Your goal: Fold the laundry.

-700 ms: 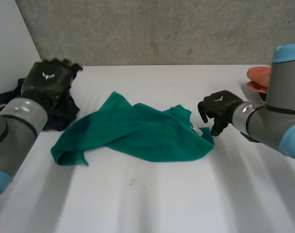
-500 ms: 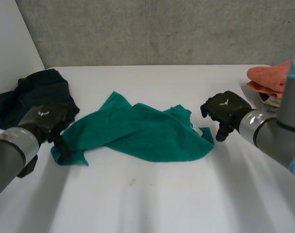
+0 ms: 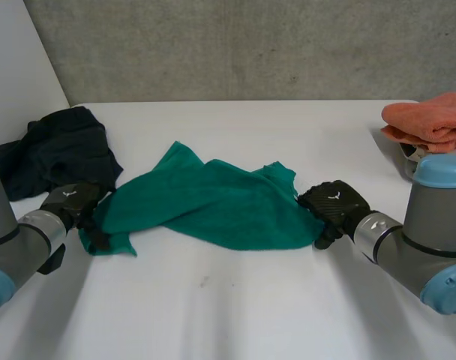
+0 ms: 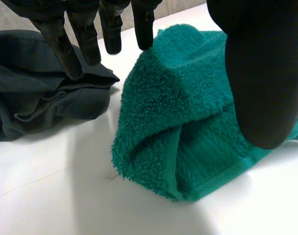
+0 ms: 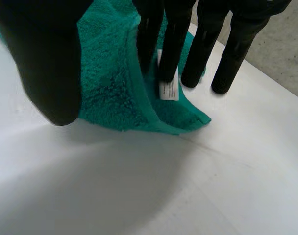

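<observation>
Half a second before, the left hand (image 3: 76, 204) had sat slightly higher beside the green towel (image 3: 213, 202). It had since sunk onto the corner nearest it, having first come down off the dark garment (image 3: 59, 154) behind it. The right hand (image 3: 333, 206), earlier lifted just clear of the opposite corner with its fingers hooked down, had dropped against the cloth. The towel itself lay as before, a rumpled band stretched between the two hands on the white counter (image 3: 250, 307).

In the left wrist view the fingers (image 4: 58, 41) were straight and spread above a thick, upstanding fold, with the thumb across from them and nothing pinched. In the right wrist view straight fingers (image 5: 173, 44) rested their tips on the towel's hemmed edge, by a small white label (image 5: 168, 90). The thumb stood wide apart, so that hand was wide too. The towel was plush, looped terry, while the dark garment was thin, smooth and crumpled. A folded orange towel (image 3: 430, 120) lay well beyond the right hand.
</observation>
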You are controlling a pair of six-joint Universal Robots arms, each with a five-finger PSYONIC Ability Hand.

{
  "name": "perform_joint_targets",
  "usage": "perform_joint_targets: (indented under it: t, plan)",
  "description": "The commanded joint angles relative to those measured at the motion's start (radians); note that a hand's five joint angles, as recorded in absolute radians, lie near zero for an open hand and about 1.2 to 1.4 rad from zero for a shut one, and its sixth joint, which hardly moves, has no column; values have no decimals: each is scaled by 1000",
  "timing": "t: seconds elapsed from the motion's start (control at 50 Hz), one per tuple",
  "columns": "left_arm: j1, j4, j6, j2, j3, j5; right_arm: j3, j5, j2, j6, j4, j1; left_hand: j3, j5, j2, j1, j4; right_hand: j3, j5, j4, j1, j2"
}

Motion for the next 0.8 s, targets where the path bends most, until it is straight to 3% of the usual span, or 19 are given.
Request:
perform_joint_targets:
  t: [0.02, 0.06, 0.12, 0.14, 0.26, 0.38, 0.5, 0.66, 0.8]
  plan:
    - [-17, 26, 54, -55, 36, -28, 11, -10, 10, 22, -47, 10, 365, 356, 370, 359, 365, 517, 512, 516, 525, 516]
    - [-18, 39, 66, -69, 46, -39, 11, -9, 11, 21, -48, 14, 497, 488, 502, 491, 497, 684, 679, 683, 692, 683]
    - [-26, 53, 88, -86, 61, -65, 11, -7, 7, 18, -47, 11, 1057, 1048, 1061, 1051, 1057, 759, 753, 758, 767, 758]
    - [-27, 56, 92, -86, 66, -71, 11, -6, 2, 18, -47, 9, 1154, 1145, 1159, 1148, 1154, 759, 753, 758, 767, 758]
    - [-50, 39, 104, 36, 49, -89, -4, -9, -131, 18, 1, -39, 1155, 1146, 1160, 1149, 1155, 759, 753, 758, 767, 758]
    - [-90, -18, 72, 334, 23, -24, -129, -13, -326, -1, 180, -100, 1155, 1146, 1160, 1149, 1155, 759, 753, 758, 767, 758]
    - [-110, -87, -15, 498, 43, 33, -278, -22, -372, 12, 280, -120, 1155, 1146, 1160, 1149, 1155, 759, 753, 758, 767, 758]
    - [-164, -176, -89, 479, 33, 70, -472, 24, -236, 25, 234, -37, 1155, 1146, 1160, 1149, 1155, 759, 753, 758, 767, 758]
    - [-214, -155, -84, 322, 15, 55, -598, 109, 20, 58, 27, 66, 1155, 1146, 1160, 1149, 1155, 759, 753, 758, 767, 758]
